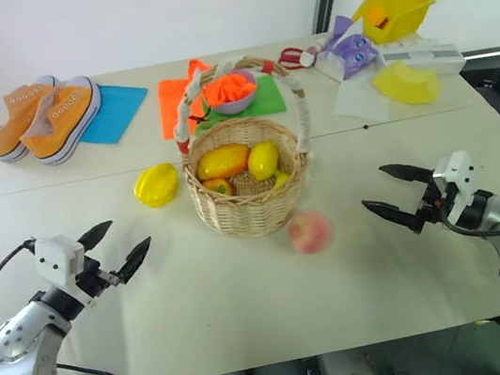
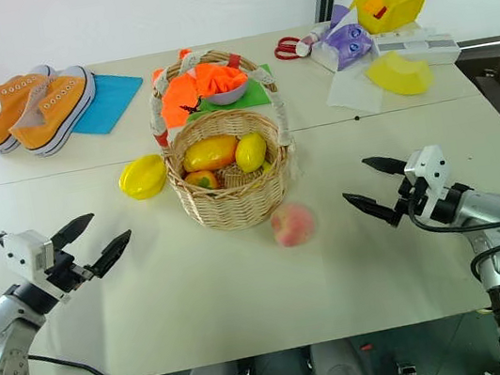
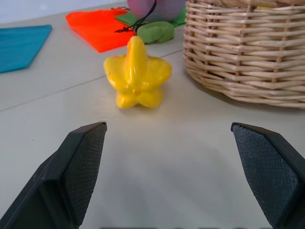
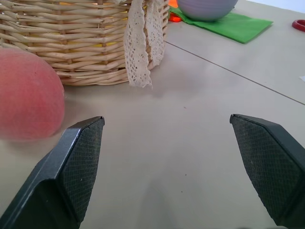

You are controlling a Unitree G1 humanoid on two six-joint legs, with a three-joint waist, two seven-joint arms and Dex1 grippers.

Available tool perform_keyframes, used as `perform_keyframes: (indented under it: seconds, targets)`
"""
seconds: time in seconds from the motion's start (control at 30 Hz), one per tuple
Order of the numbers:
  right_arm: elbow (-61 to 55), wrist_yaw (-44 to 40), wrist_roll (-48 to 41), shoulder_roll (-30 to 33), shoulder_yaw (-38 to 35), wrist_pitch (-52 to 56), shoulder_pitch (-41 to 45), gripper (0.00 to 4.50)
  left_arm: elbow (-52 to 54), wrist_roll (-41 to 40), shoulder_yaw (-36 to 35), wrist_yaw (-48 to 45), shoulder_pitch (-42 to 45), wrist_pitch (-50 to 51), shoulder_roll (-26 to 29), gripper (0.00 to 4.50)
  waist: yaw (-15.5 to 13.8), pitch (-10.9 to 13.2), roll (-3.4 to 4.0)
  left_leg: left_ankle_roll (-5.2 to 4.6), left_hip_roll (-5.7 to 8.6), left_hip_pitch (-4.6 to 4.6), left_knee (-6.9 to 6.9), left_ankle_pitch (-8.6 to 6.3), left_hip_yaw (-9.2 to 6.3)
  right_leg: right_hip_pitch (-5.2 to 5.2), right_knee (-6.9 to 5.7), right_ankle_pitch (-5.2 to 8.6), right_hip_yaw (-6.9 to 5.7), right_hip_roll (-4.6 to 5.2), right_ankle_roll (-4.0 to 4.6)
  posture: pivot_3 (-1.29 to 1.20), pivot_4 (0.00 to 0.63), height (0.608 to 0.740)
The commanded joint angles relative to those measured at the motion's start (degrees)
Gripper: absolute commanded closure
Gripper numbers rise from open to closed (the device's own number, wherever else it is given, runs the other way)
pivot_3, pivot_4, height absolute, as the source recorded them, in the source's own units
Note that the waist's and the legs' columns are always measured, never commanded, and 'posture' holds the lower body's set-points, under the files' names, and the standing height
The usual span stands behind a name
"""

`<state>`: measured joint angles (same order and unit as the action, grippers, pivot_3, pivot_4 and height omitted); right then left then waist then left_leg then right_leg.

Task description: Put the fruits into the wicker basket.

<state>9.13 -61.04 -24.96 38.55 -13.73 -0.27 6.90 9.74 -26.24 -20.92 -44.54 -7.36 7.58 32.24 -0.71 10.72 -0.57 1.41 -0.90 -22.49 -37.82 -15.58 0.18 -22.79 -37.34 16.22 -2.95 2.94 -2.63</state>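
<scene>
The wicker basket stands mid-table with several yellow and orange fruits inside. A yellow starfruit lies on the table just left of it, seen again ahead of my left fingers as the starfruit. A pink peach rests at the basket's front right, also in the right wrist view. My left gripper hovers open at the near left, empty, pointing toward the starfruit. My right gripper hovers open at the near right, empty, pointing toward the peach.
Behind the basket sit a purple bowl with orange cloth on a green mat, an orange cloth, orange sneakers on a blue mat, red scissors, a purple toy, a yellow bin and a yellow lid.
</scene>
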Motion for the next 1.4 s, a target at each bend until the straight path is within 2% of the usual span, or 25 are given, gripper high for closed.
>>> perform_keyframes:
  seconds: [0.03,0.17,0.3,0.47,0.6,0.73,0.83,0.93,1.07,1.17,1.27,1.3,1.4]
  targets:
    - [-2.88,0.30,-0.78,-0.38,-0.36,-0.26,0.32,0.09,1.77,-0.59,0.04,-0.13,0.55,-1.50,-0.26,0.00,0.00,0.00,0.00,0.00,0.00,0.00,0.00,0.00,0.00,0.00,0.00,0.00,0.00,0.00,0.00,0.00,0.150,0.740]
    - [-7.17,-0.16,-2.36,0.10,-0.31,1.86,-0.84,0.09,3.01,-1.17,0.50,2.70,2.41,1.41,-1.07,0.00,-0.02,0.00,0.00,0.00,0.00,0.00,0.00,0.00,0.00,0.00,0.00,0.00,0.00,0.00,-0.01,0.00,0.150,0.740]
    - [-22.21,-3.87,-8.16,4.30,0.75,9.37,-3.87,0.09,4.03,0.41,2.36,11.05,8.54,10.65,-0.82,0.00,-0.18,0.04,0.07,0.00,0.01,-0.03,-0.02,0.00,0.00,0.01,-0.01,-0.10,-0.01,0.00,-0.19,0.00,0.150,0.740]
    - [-31.53,-1.94,-9.63,6.37,2.95,14.34,0.07,0.09,5.06,2.89,6.47,17.99,17.24,18.86,-1.01,0.00,0.05,0.03,-0.05,0.00,0.01,-0.01,-0.08,0.00,0.00,0.05,-0.01,-0.12,-0.02,-0.04,-0.23,0.00,0.150,0.740]
    - [-32.79,-0.11,-7.56,5.09,5.28,14.64,2.95,0.09,3.01,5.86,10.00,20.72,22.37,22.19,-1.10,0.00,-0.07,0.03,-0.06,0.00,0.01,-0.01,-0.08,0.00,-0.01,0.05,-0.02,-0.13,-0.03,-0.13,-0.24,0.00,0.150,0.740]
    - [-33.23,0.43,-5.93,4.00,7.45,13.53,1.78,0.09,-0.94,12.78,14.58,22.12,25.03,19.50,-0.25,0.00,-0.12,0.03,-0.07,-0.01,0.03,-0.03,-0.08,0.00,-0.01,0.05,-0.03,-0.13,-0.03,-0.16,-0.25,0.00,0.150,0.740]
    - [-32.92,1.18,-5.16,3.10,8.15,12.71,1.99,0.09,-2.93,13.10,15.36,22.48,27.22,19.16,-2.29,0.00,-0.12,0.04,-0.09,-0.01,0.04,-0.04,-0.08,0.00,-0.01,0.05,-0.03,-0.13,-0.03,-0.16,-0.26,0.00,0.150,0.740]
    - [-32.16,1.79,-4.82,2.59,7.88,12.34,2.74,0.09,-4.24,14.19,16.41,22.39,28.31,19.55,-3.19,0.00,-0.11,0.04,-0.09,-0.01,0.04,-0.04,-0.10,0.00,-0.01,0.05,-0.04,-0.15,-0.03,-0.16,-0.30,0.00,0.150,0.740]
    - [-31.99,2.12,-4.26,2.57,7.90,11.59,3.06,0.09,-5.00,18.08,20.00,21.29,27.81,20.31,-1.52,0.00,0.02,0.04,-0.09,-0.01,0.03,-0.02,-0.11,0.00,-0.01,0.06,-0.05,-0.16,-0.03,-0.19,-0.31,0.00,0.150,0.740]
    - [-31.67,2.53,-4.36,2.40,7.92,11.32,3.55,0.00,-5.48,19.91,20.17,23.08,27.62,22.03,-1.71,0.86,-0.01,0.03,-0.08,-0.01,0.02,-0.01,-0.11,0.00,-0.01,0.05,-0.08,-0.16,-0.03,-0.21,-0.31,0.00,0.150,0.740]
    - [-31.09,2.59,-4.16,2.42,7.91,10.92,3.91,0.00,-5.26,20.47,19.57,23.76,26.74,22.49,-2.09,2.28,-0.06,0.03,-0.07,-0.01,0.03,0.00,-0.12,0.00,-0.01,0.08,-0.09,-0.16,-0.02,-0.18,-0.31,0.00,0.150,0.740]
    - [-31.02,2.63,-4.15,2.42,7.92,10.93,4.04,0.00,-5.11,20.29,19.31,23.74,26.65,22.67,-2.26,2.57,-0.03,0.03,-0.07,-0.01,0.03,0.00,-0.14,0.00,-0.01,0.09,-0.09,-0.16,-0.02,-0.18,-0.31,0.00,0.150,0.740]
    - [-30.52,2.61,-3.92,2.32,7.96,10.58,4.23,0.00,-4.75,18.67,17.13,23.61,26.99,22.58,-2.69,2.61,0.00,0.03,-0.07,-0.01,0.03,0.02,-0.14,0.00,-0.01,0.10,-0.10,-0.16,-0.02,-0.17,-0.31,0.00,0.150,0.740]
